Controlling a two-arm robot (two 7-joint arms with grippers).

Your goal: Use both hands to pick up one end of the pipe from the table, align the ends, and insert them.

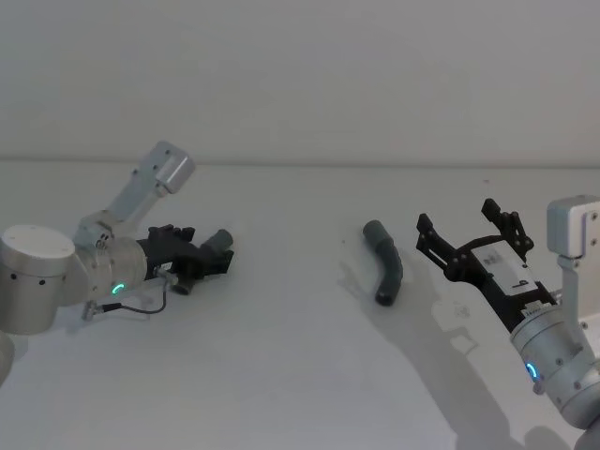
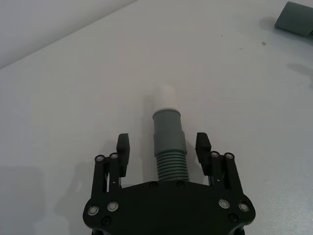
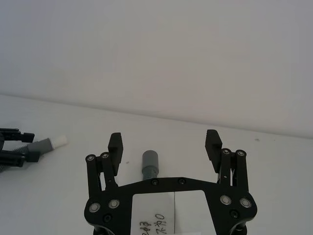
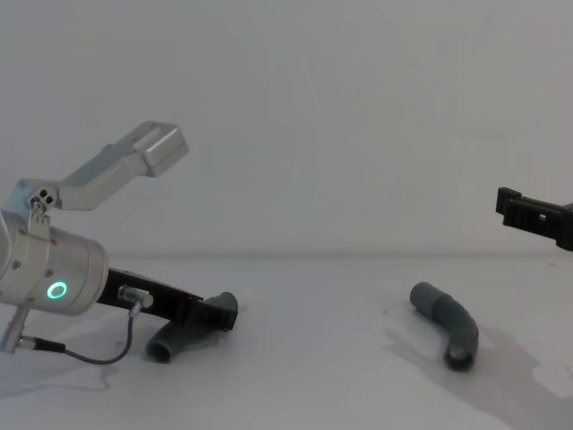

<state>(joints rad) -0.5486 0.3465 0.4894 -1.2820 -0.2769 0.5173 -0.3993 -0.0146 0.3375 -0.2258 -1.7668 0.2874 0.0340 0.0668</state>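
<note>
Pipe, from my head: left piece and right piece lie apart on the table. Left wrist: my left gripper is spread around the left piece, not squeezing. Right wrist: my right gripper is spread, short of the right piece. Nothing lifted or joined.

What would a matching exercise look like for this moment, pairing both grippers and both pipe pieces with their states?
Column A
1. left gripper
2. right gripper
3. left pipe piece
4. right pipe piece

Column B
a. lies free on the table, nothing touching it
b. open, held above the table
c. open, low at the table, straddling a ribbed piece
d. lies between open jaws, pale tip pointing away from the wrist

Pairs: 1-c, 2-b, 3-d, 4-a
</note>
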